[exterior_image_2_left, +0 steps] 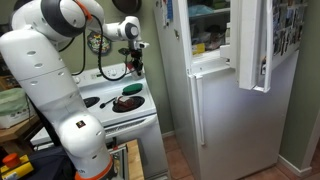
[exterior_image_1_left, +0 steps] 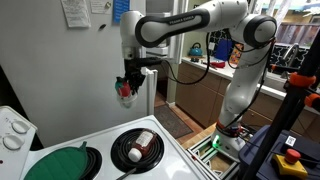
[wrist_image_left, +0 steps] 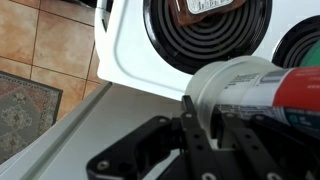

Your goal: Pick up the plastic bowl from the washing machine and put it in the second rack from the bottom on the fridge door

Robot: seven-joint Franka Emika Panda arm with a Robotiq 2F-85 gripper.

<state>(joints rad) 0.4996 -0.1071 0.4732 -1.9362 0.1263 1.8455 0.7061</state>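
My gripper [exterior_image_1_left: 128, 86] is shut on the plastic bowl [exterior_image_1_left: 125, 93], a small whitish container with red and green parts. It holds the bowl in the air, well above the stove [exterior_image_1_left: 180, 150], a white appliance with a flat top and round knobs [exterior_image_1_left: 14, 130]. In an exterior view the gripper [exterior_image_2_left: 135, 62] hangs above the appliance [exterior_image_2_left: 140, 118], left of the fridge. In the wrist view the bowl [wrist_image_left: 240, 85] sits between the fingers [wrist_image_left: 205, 130], over the white top's edge [wrist_image_left: 130, 60]. The fridge door [exterior_image_2_left: 268, 45] stands open at the right.
A wide black round burner [exterior_image_1_left: 137, 148] with a bottle on it and a flat green disc [exterior_image_1_left: 60, 163] lie on the white top. The burner also shows in the other two views [exterior_image_2_left: 127, 102] [wrist_image_left: 205, 25]. The fridge body [exterior_image_2_left: 215, 90] stands between appliance and door. The tiled floor has a rug [wrist_image_left: 25, 110].
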